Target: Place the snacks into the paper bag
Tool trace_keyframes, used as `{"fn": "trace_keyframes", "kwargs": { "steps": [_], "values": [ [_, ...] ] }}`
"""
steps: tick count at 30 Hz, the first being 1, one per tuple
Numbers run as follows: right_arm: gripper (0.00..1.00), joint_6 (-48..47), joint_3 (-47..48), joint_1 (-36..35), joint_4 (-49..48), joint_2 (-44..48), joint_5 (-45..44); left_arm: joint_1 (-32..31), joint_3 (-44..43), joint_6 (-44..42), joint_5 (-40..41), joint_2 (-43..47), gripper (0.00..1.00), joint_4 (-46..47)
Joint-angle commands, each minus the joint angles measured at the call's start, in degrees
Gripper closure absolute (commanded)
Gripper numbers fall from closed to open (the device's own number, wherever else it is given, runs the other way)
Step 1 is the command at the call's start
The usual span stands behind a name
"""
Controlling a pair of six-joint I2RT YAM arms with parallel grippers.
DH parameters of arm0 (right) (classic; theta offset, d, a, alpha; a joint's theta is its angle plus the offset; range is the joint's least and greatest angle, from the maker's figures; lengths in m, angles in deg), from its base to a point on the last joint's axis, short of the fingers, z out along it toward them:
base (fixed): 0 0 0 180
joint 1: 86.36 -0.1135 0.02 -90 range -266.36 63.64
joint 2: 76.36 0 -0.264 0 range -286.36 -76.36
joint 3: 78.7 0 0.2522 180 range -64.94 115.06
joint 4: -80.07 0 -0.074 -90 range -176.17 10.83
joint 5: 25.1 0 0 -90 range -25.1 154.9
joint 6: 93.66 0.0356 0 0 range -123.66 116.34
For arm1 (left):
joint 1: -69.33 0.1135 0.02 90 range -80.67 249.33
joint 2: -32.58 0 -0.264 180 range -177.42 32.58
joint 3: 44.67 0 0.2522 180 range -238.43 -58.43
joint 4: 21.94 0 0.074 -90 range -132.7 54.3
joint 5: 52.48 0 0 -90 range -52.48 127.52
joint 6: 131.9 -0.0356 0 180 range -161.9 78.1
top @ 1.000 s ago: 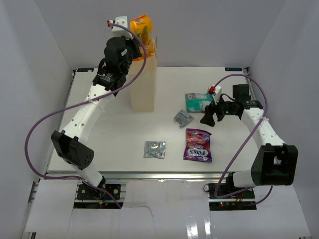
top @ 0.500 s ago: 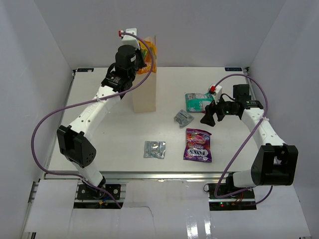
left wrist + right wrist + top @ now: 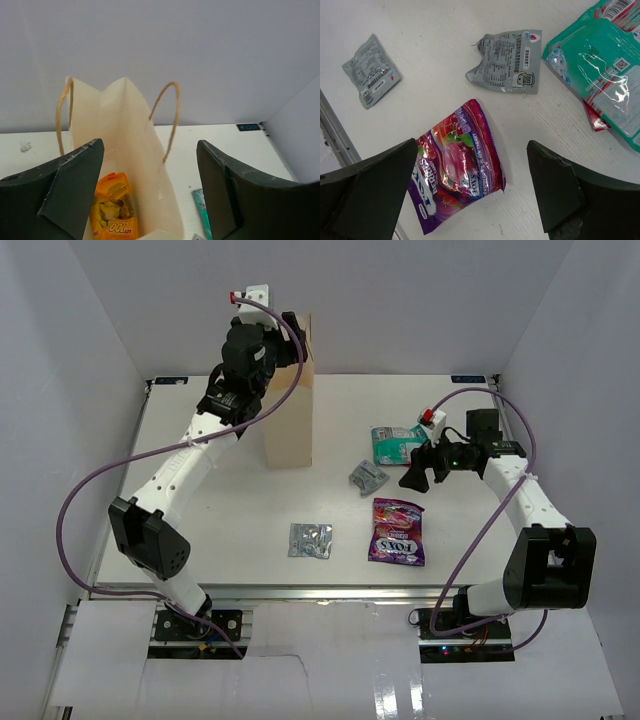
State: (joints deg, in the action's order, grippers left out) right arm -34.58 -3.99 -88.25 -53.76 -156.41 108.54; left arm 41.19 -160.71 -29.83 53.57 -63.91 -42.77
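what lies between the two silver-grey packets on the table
Nothing. The table between the near silver-grey packet and the far silver-grey packet is bare, as the top and right wrist views both show.

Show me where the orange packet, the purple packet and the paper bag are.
orange packet (image 3: 114, 207): left wrist view, on its printed front.
purple packet (image 3: 456, 172): right wrist view, on the middle of its front.
paper bag (image 3: 290, 435): top external view, on its near side wall.

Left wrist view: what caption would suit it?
Open jaws over the bag, orange packet lying inside.
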Motion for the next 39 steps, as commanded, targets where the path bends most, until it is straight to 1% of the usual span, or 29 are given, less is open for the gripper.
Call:
{"fn": "trace_keyframes", "kwargs": {
  "steps": [1, 2, 3, 4, 5, 6, 7, 8, 9, 10, 11, 12, 13, 14, 15, 16, 18, 19, 21, 22, 25, 28, 32, 33, 34, 35, 36, 38, 39],
  "values": [
    [0.04, 10.67, -0.22, 0.13, -5.32, -2.03, -2.66, -0.07, -3.19, 1.02, -6.99, 7.27, 0.14, -0.74],
    [0.03, 13.75, 0.05, -0.04, -6.55, -3.17, -7.64, -0.07, -3.02, 1.19, -8.48, 8.15, 0.13, -1.27],
    [0.01, 18.56, 0.66, -0.22, -7.43, -4.14, -10.65, -0.07, -2.58, 2.15, -10.58, 9.2, 0.12, -1.97],
    [0.0, 20.61, 1.53, -0.57, -8.22, -5.02, -13.81, -0.07, -1.96, 2.86, -11.47, 11.65, 0.11, -3.46],
    [0.0, 22.29, 3.8, -0.83, -8.32, -7.03, -20.02, -0.07, -0.91, 3.56, -12.35, 13.24, 0.1, -4.0],
    [0.0, 25.17, 4.96, -1.18, -8.49, -8.09, -23.21, -0.07, 2.23, 4.09, -14.02, 15.0, 0.1, -4.44],
    [0.0, 26.51, 7.32, -1.1, -9.19, -10.1, -28.73, -0.07, 4.43, 5.23, -14.82, 18.93, 0.09, -4.88],
    [0.0, 27.48, 8.47, -1.1, -9.46, -11.08, -30.96, -0.07, 9.5, 6.02, -15.35, 21.23, 0.1, -5.14],
    [0.0, 27.75, 9.62, -1.18, -9.9, -12.14, -32.81, -0.07, 12.25, 6.64, -15.7, 23.52, 0.1, -5.23],
    [0.0, 27.23, 10.41, -1.19, -11.64, -13.97, -34.13, -0.07, 14.89, 8.3, -15.88, 28.32, 0.1, -5.49],
    [0.01, 26.88, 11.46, -1.1, -12.7, -14.86, -36.58, -0.07, 20.31, 9.27, -15.88, 30.63, 0.1, -5.67],
    [0.02, 25.66, 12.26, -1.1, -13.59, -17.13, -37.39, -0.07, 22.89, 10.15, -15.7, 32.92, 0.1, -6.2],
    [0.03, 25.12, 13.05, -1.1, -14.81, -18.55, -38.88, -0.07, 25.35, 12.07, -15.53, 37.38, 0.1, -6.55],
    [0.04, 24.33, 15.41, -0.92, -14.91, -19.95, -38.98, -0.07, 27.81, 13.22, -15.44, 39.51, 0.1, -6.9],
    [0.06, 23.28, 16.82, -0.83, -14.91, -21.53, -38.72, -0.07, 32.27, 14.19, -15.35, 41.36, 0.1, -7.69],
    [0.07, 21.97, 18.23, -0.75, -14.83, -24.77, -38.72, -0.07, 34.23, 15.07, -15.09, 43.21, 0.1, -8.3],
    [0.1, 20.64, 22.26, 0.04, -13.25, -27.95, -36.97, -0.07, 39.32, 18.24, -15.09, 47.26, 0.09, -9.97],
    [0.1, 19.5, 23.5, 0.48, -12.55, -30.84, -34.35, -0.07, 40.65, 18.94, -15.7, 48.31, 0.08, -10.5],
    [0.1, 18.27, 26.92, 1.19, -9.74, -33.49, -29.69, -0.07, 43.47, 21.75, -15.79, 50.95, 0.06, -11.91],
    [0.1, 17.83, 27.81, 2.67, -8.86, -35.59, -25.31, -0.07, 46.44, 22.63, -15.88, 51.92, 0.06, -12.09],
    [0.1, 16.5, 29.49, 4.35, -7.36, -38.24, -17.48, -0.07, 51.89, 26.85, -15.97, 54.91, 0.06, -11.74],
    [0.09, 15.1, 29.85, 4.53, -5.95, -39.3, -12.98, -0.07, 54.72, 29.14, -15.97, 56.23, 0.06, -11.21],
    [0.03, 15.53, 27.65, 4.26, -6.21, -39.74, -14.54, -0.07, 57.54, 29.67, -15.97, 56.15, 0.06, -10.77],
    [0.0, 15.88, 27.21, 4.26, -6.21, -40.0, -14.98, -0.07, 57.8, 29.76, -15.97, 56.06, 0.06, -10.34],
    [0.05, 16.24, 26.42, 4.26, -6.3, -40.18, -15.94, -0.07, 58.15, 30.02, -15.97, 55.8, 0.06, -10.07],
    [0.08, 16.5, 25.98, 4.35, -6.39, -40.18, -16.21, -0.07, 58.59, 30.11, -15.97, 55.62, 0.06, -9.89],
    [0.17, 16.68, 25.63, 4.35, -6.47, -40.18, -16.13, -0.07, 58.86, 30.2, -17.97, 55.53, 0.06, -9.37],
    [0.29, 16.94, 25.19, 4.44, -6.48, -40.1, -14.55, -0.07, 59.3, 30.46, -18.25, 55.18, 0.06, -9.19],
    [0.44, 17.12, 25.1, 4.53, -6.48, -39.92, -13.94, -0.07, 59.65, 30.55, -18.34, 55.09, 0.06, -9.1]
  ]
}}
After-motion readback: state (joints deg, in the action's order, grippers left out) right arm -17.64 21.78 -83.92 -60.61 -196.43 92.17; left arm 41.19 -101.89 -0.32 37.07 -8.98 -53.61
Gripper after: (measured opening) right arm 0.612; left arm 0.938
